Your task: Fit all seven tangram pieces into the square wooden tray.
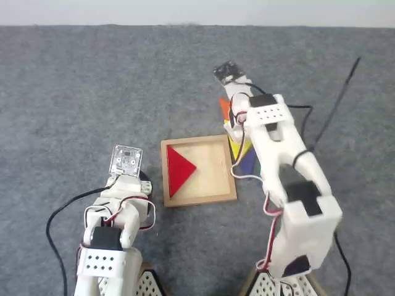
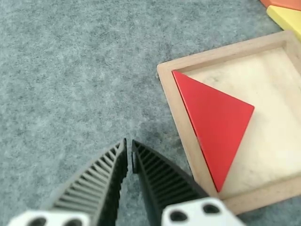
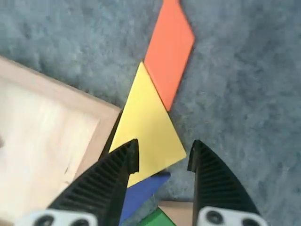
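My right tool (image 3: 164,146) is spread apart over the yellow triangle (image 3: 146,122), beside the tray (image 3: 70,99). My left tool (image 2: 129,143) is pinched together above the bench (image 2: 70,70). Red triangle (image 2: 214,122) sits in the tray.

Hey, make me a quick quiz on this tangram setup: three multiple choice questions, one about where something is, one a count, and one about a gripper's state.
1. Where is the red triangle?
A) inside the wooden tray
B) outside it
C) held in a gripper

2. How many pieces lie in the tray?
A) three
B) one
C) seven

3. How is the right gripper?
A) shut on a piece
B) shut, holding nothing
C) open above the yellow triangle

Answers:
1 A: it lies flat on the tray's floor, along one wall.
2 B: the red triangle is the only piece inside the rim.
3 C: its fingers stand apart, with the yellow piece showing beneath them.
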